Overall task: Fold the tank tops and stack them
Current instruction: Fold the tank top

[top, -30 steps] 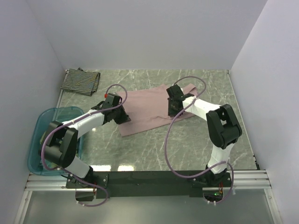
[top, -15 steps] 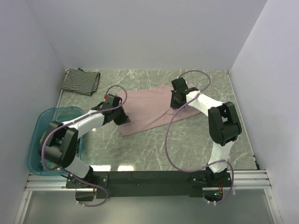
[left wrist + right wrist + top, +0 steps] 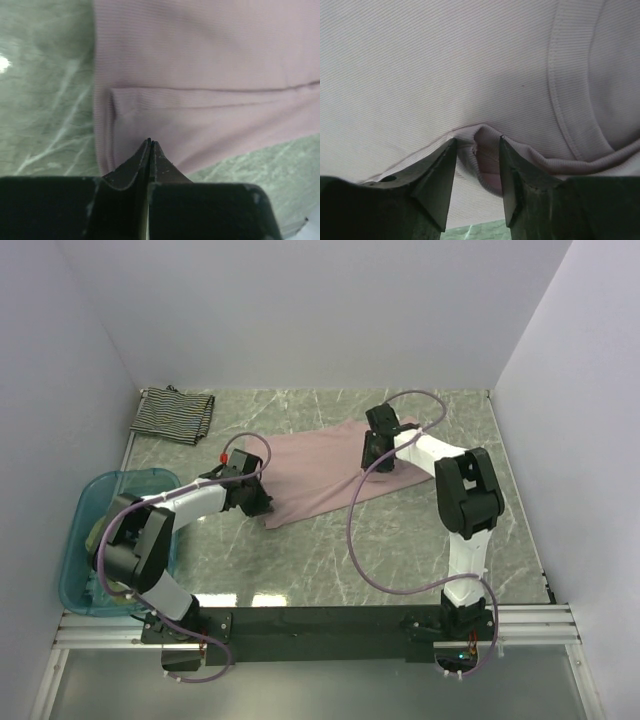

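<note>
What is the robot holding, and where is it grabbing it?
The left jaws pinch the pink tank top at its hem, near a corner. The right jaws stand open around a bunched fold.

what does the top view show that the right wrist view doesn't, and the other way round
Only top: the striped top in the far left corner, the tub on the left, both arms, and the left pincer at the near corner of the pink top. Only right wrist: a bunched fold of cloth between the parted fingers, and a stitched hem band. Both: the pink top and the right pincer over it.
</note>
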Controlling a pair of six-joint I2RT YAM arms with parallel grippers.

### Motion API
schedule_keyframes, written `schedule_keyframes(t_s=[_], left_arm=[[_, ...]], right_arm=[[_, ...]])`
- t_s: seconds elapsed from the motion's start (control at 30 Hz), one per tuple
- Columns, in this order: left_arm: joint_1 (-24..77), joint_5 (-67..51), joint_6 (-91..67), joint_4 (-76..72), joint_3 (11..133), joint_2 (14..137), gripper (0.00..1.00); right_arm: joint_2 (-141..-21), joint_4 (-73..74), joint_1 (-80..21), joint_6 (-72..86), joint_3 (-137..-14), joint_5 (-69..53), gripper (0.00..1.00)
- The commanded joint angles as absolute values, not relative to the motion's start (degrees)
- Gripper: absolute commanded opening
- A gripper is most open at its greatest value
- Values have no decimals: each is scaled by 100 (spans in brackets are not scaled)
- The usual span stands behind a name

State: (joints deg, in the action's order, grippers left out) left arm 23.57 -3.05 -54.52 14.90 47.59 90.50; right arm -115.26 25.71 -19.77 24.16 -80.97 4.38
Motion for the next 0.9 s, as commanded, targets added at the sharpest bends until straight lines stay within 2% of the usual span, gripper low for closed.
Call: schedule_keyframes(t_s=[0.0, 0.33, 0.47, 0.67, 0.87], left_arm=[[2250, 237, -5625, 1617, 4790, 9061, 6], [2092, 861, -5774, 2083, 4975, 9175, 11], [1838, 826, -5853, 2039, 4843, 9176, 11], [1740, 888, -5757, 2144, 5053, 9088, 11], [1898, 870, -5335, 2109, 5282, 8358, 12]], right_arm=[[-11145, 2487, -1942, 2382, -8068, 790, 49], [-9846, 2373, -1942, 2742, -7296, 1221, 50], [-9501, 2198, -1960, 2786, -6821, 994, 50], [-9729, 1881, -2039, 2821, -6346, 669, 48], [-10204, 1714, -1907, 2821, -6372, 510, 47]])
